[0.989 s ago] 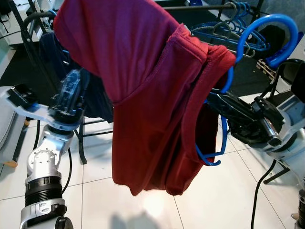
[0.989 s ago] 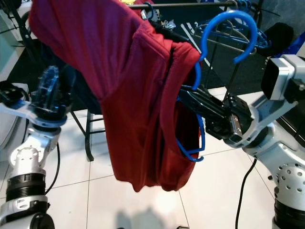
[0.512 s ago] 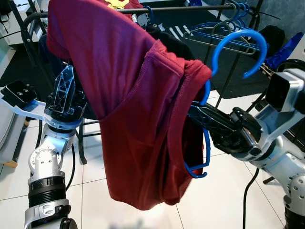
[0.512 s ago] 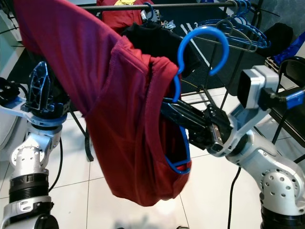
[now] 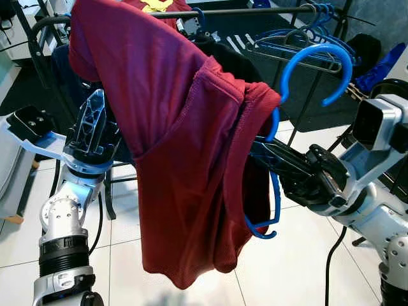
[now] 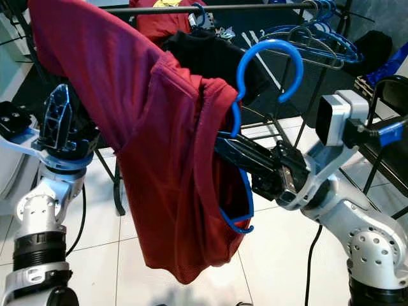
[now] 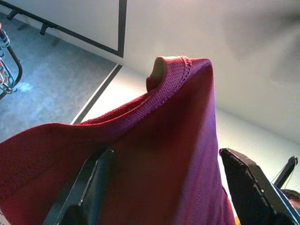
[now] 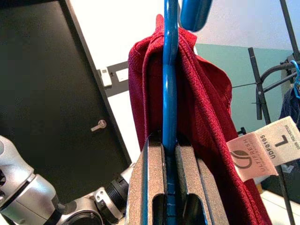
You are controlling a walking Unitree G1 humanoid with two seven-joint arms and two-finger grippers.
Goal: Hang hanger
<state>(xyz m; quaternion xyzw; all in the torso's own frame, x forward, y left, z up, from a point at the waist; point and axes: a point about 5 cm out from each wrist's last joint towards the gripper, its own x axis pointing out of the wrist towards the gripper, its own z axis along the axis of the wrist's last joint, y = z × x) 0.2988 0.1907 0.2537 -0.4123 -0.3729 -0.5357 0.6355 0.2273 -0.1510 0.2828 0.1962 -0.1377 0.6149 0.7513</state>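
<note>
Background stuff: white tile floor with dark grout lines. A bunch of empty blue hangers is bunched together at the far right end of the rack's top bar. There's a black garment hanging in the middle, and another red one with a yellow print up top. A black door with a silver handle sits off behind.

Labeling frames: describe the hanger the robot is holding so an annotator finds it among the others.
Start at the black clothes rail across the top, with its bunch of bare blue hangers. Below and in front, the right gripper clamps the blue hanger. It alone carries a dark red shirt, hook free.
</note>
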